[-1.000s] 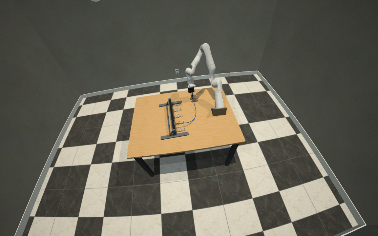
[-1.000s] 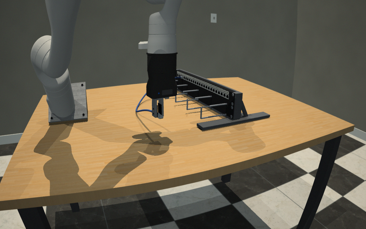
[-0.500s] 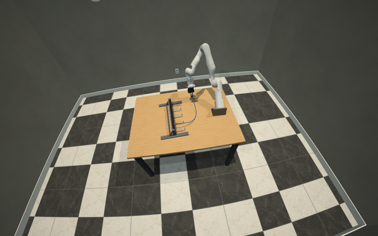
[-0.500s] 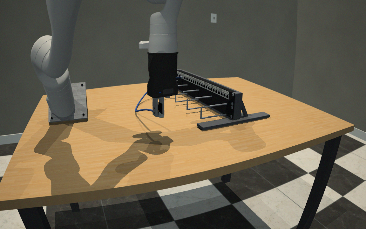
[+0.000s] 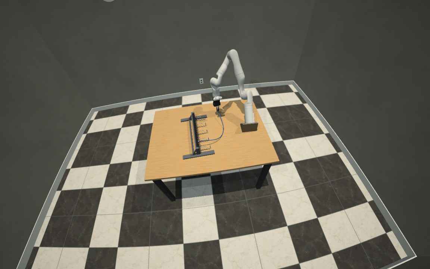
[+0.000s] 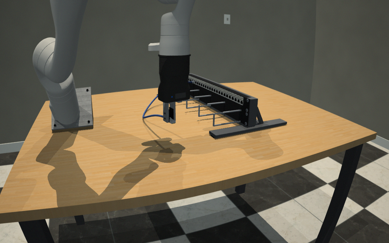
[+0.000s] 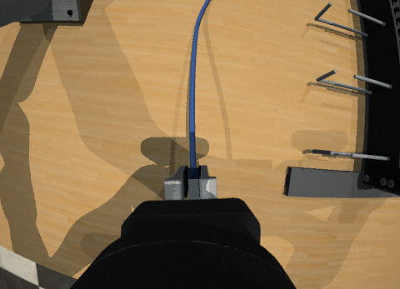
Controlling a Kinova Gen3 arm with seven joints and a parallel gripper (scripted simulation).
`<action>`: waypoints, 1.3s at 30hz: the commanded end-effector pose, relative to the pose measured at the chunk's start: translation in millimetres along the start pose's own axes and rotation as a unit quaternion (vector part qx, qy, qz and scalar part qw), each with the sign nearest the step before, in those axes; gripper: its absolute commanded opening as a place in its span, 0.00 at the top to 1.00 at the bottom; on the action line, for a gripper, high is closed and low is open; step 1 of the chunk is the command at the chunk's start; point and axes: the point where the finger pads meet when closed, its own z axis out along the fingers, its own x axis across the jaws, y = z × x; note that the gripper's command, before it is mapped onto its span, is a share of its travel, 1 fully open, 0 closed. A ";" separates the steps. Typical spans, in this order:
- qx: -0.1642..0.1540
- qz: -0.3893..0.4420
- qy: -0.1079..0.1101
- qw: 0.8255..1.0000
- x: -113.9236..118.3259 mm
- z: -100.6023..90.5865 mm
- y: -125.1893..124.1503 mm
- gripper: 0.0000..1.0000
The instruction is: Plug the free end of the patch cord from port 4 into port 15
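My gripper (image 7: 193, 176) points straight down and my 2 fingers are closed on the free end of the patch cord (image 7: 192, 78), which sits pinched between them and above the table (image 6: 250, 169), not touching the wood. From my fingertips the blue cord runs away from me, bends toward the panel and reaches its jack near the far end of the rack (image 6: 252, 111). The rack stands just beside me, its front face and row of white number plates turned my way, with cable-management bars (image 6: 220, 104) sticking out toward me. Its near foot bar (image 6: 247, 127) lies flat on the wood. Between my fingers and that foot there is bare table. My base plate (image 6: 85, 99) sits well apart on the other side, near the table's back edge.
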 end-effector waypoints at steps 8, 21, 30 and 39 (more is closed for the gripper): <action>-0.001 -0.019 0.000 1.000 5.8 -0.9 -4.7 1.00; -0.001 -0.046 0.000 0.999 13.7 -2.6 -11.0 1.00; -0.001 -0.067 0.000 0.998 19.4 -3.9 -15.7 1.00; 0.000 -0.096 0.000 0.995 27.5 -5.4 -23.0 1.00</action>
